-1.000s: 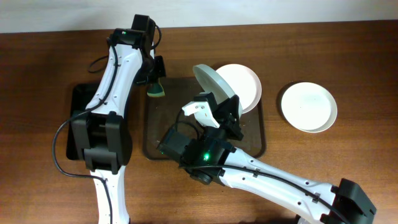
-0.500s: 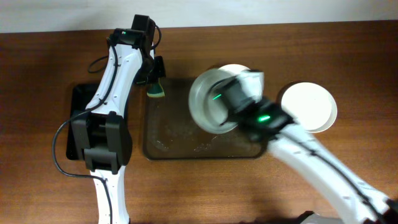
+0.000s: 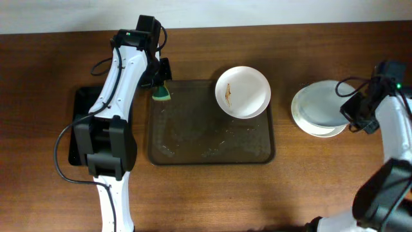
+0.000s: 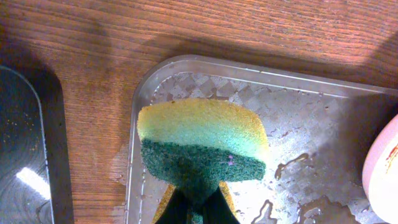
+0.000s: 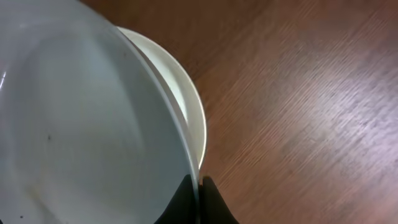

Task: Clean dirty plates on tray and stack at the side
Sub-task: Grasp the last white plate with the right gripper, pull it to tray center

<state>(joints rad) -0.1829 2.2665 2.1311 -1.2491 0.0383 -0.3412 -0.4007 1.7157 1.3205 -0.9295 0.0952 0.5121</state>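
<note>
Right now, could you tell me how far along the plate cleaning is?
Done: one white plate sits on the table right of the tray. In hand: the right gripper holds a greyish plate by its rim above it. Left: a sauce-streaked plate lies on the tray; the left gripper grips the sponge.

- We see a brown wooden table [image 3: 322, 180] filling the overhead frame.
- A large brown tray [image 3: 193, 129] lies flat on it at centre.
- A narrower black tray [image 3: 80, 103] lies just left of that.
- A white plate [image 3: 315, 131] rests on the bare wood at right, well apart from both trays.
</note>
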